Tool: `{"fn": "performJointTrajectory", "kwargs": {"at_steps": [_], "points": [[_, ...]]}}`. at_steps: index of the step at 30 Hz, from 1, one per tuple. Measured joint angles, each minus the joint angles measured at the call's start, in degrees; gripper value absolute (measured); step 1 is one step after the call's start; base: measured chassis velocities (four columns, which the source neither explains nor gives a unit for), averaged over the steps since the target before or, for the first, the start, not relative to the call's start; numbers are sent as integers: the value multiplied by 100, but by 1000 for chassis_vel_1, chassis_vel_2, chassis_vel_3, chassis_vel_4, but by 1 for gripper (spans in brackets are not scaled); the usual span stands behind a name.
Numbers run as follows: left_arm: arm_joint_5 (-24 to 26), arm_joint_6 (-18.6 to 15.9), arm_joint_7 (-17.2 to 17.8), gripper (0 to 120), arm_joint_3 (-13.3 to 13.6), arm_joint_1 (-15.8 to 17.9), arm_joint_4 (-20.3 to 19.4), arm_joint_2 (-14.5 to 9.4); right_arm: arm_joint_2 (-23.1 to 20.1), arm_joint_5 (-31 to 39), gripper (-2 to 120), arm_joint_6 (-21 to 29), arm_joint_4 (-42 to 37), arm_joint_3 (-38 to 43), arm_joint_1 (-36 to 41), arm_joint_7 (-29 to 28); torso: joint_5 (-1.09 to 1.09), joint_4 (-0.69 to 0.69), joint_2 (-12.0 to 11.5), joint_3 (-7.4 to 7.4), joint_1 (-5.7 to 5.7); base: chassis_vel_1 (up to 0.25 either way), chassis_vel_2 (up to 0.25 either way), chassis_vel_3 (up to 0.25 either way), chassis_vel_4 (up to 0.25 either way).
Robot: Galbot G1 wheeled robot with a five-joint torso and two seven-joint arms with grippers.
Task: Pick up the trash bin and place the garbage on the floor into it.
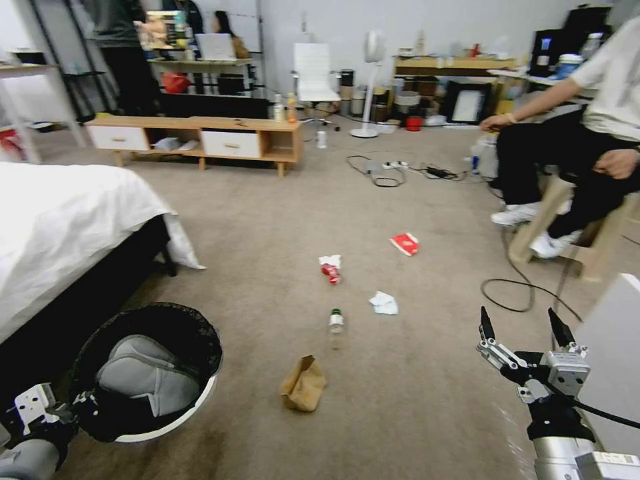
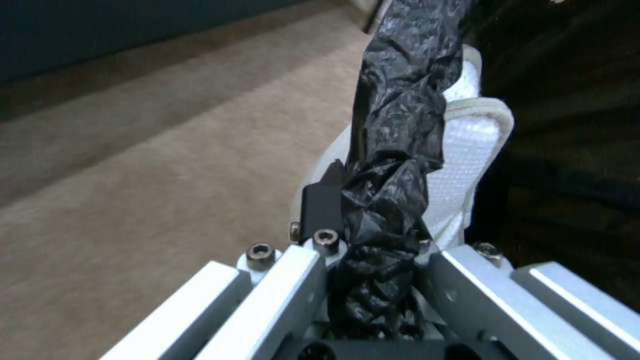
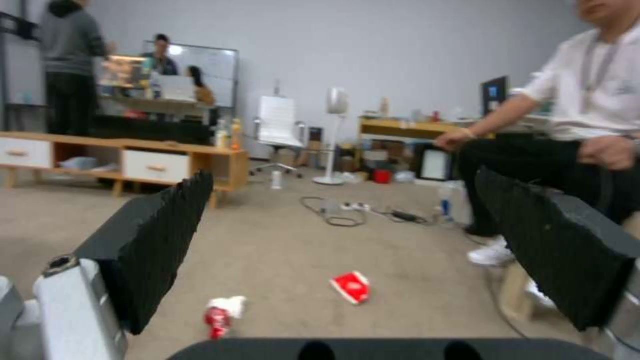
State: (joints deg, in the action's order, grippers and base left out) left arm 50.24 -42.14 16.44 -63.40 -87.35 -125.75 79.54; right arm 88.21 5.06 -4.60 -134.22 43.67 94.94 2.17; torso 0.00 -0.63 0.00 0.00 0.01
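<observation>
Paper bag (image 1: pixel 303 384) lay left of my spread right gripper (image 1: pixel 525 325), long axis pointing away; left gripper (image 2: pixel 373 250) clamped the trash bin (image 1: pixel 200 393) rim

The trash bin (image 1: pixel 175 415) had most of its white wall hidden under the black bag, and the grey thing inside it (image 1: pixel 148 379) was too unclear to name. The left gripper (image 2: pixel 373 240) had bag plastic between its fingers in its wrist view, one fingertip out of sight. The crushed red can (image 3: pixel 217 318) showed just above the right gripper's (image 3: pixel 347 250) body, and its label was too blurry to read.
</observation>
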Motion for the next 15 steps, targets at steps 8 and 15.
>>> {"fn": "performJointTrajectory", "kwargs": {"at_steps": [8,15], "points": [[-34,0,-23,1,5,-10,-3,16,-2,0,100,0,1,0,5,0,0,2,0,0,0,60,48,58,49],[-83,0,-77,1,10,-22,-26,41,-12,0,100,-4,0,7,24,0,0,-4,0,0,0,0,0,0,0]]}}
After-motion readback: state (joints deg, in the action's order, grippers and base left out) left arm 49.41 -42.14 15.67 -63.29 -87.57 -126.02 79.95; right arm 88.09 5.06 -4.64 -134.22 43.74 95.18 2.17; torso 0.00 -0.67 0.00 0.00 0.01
